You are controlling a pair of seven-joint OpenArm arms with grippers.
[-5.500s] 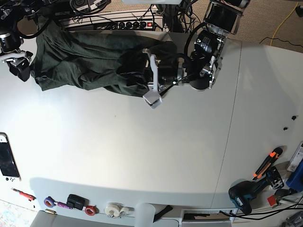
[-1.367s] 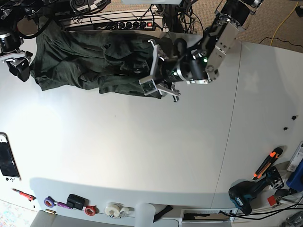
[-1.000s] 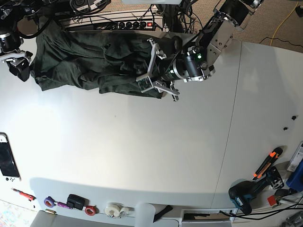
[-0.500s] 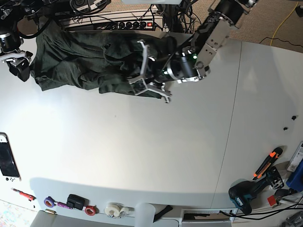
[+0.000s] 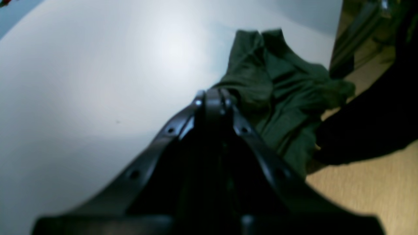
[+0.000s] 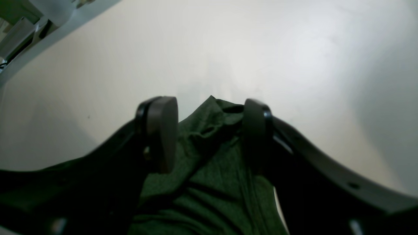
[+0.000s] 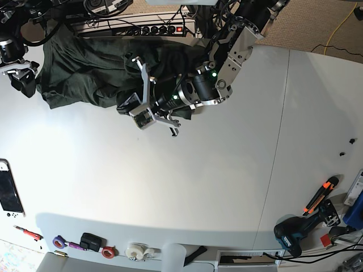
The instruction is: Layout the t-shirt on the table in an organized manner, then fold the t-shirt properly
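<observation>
The dark green t-shirt lies crumpled at the back left of the white table. My left gripper reaches across from the right to the shirt's near edge. Its fingertips are shut, with the t-shirt bunched right at them and spreading beyond. At the shirt's left end, my right gripper stands open. In the right wrist view a corner of the t-shirt lies between the two spread pads of that gripper, touching neither visibly.
A power strip and cables run behind the table's back edge. A smartphone lies at the left edge. Tape rolls line the front edge. A drill and an orange-handled tool sit front right. A dark seam crosses the right side.
My left arm has swung leftward along the shirt's near edge, and its jaws are shut. The right gripper has stayed put.
</observation>
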